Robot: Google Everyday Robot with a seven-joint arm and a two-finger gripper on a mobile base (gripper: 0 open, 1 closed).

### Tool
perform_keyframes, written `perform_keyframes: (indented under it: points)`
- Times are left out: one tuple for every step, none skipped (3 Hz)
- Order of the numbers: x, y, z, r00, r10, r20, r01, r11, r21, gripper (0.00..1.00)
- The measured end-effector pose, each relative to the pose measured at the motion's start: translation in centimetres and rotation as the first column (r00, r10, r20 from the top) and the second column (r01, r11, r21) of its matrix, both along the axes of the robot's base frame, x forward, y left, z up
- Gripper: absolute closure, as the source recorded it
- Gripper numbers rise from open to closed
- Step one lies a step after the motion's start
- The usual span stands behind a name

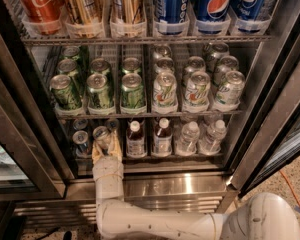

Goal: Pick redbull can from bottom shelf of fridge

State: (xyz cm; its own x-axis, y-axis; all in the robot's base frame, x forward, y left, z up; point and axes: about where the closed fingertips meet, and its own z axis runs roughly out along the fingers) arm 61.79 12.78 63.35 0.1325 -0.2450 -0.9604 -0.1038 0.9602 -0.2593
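Gripper [106, 149] inside the fridge [190, 184], low and left, at the front of the bottom shelf [155, 160]. My arm [108, 184] comes up over the steel sill to reach it.

The redbull can [101, 133] leans to the left at the shelf front. Its silver top shows just above my fingers [116, 148], which are pinching the can's body from either side.

Neighbours are tight. A second slim can [81, 139] sits just left of my grip, and a juice bottle [135, 140] just to the right. More slim cans stand behind.

Risks, as I judge them:
- Lifting straight up could knock the can top on the rack of green cans [99, 90] overhead, since headroom looks small.
- Swinging sideways while backing out could tip the left can or nudge the bottle.
- The hold looks low on the body. A slick can may tilt or slip as I pull it out over the front edge.
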Motion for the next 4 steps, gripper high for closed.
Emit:
perform_keyframes:
  points:
    - [-0.5,-0.2,1.9,0.9997,0.006,0.024,-0.006,1.0,-0.007,1.0]
    - [0.4,-1.2,1.3,0.9997,0.017,-0.015,-0.018,0.998,-0.056,1.0]
    - [0.5,-1.1,1.0,0.9994,0.022,-0.027,-0.023,0.998,-0.055,1.0]
    - [-0.5,-1.4,0.7,0.9992,0.024,-0.032,-0.025,0.999,-0.035,1.0]
